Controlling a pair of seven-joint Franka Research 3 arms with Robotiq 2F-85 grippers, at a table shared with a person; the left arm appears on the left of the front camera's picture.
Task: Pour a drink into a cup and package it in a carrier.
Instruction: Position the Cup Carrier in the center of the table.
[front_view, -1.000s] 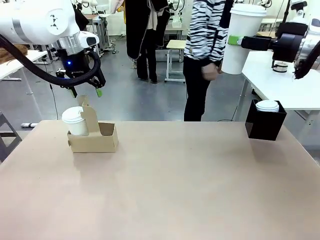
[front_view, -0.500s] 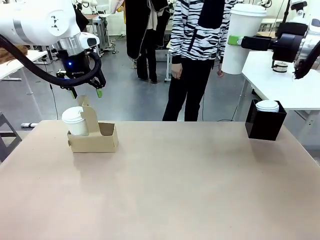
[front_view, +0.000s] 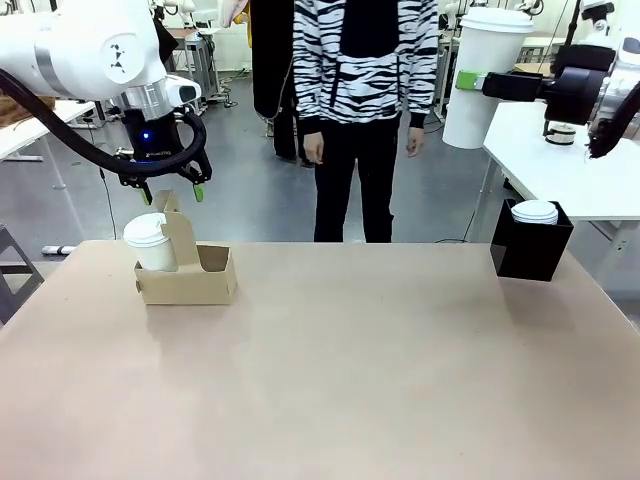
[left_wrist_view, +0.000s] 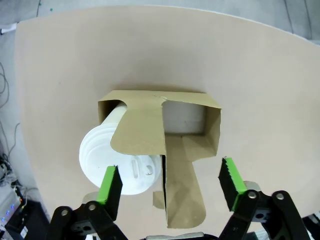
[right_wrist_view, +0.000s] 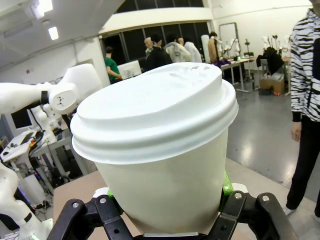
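The brown cardboard carrier (front_view: 188, 281) (left_wrist_view: 190, 117) stands at the table's far left, with a short white lidded cup (front_view: 150, 242) (left_wrist_view: 120, 160) in its left hole. My left gripper (front_view: 172, 192) (left_wrist_view: 170, 180) hangs open just above the carrier's upright handle tab (front_view: 180, 232) (left_wrist_view: 184, 195). Its green fingers straddle the tab without touching it. High at the far right, my right gripper (front_view: 482, 81) (right_wrist_view: 165, 195) is shut on the tall white lidded cup (front_view: 488, 75) (right_wrist_view: 160, 145). The drink is out of view.
A black box (front_view: 530, 248) holding a stack of white lids (front_view: 535, 211) sits at the table's far right. A person in a striped top (front_view: 365, 70) stands beyond the far edge, hands down. A white side table (front_view: 570, 170) stands at the right.
The person has walked from the right to the middle of the far side. My left gripper has shifted slightly down over the handle tab. The right gripper and its cup have not moved.
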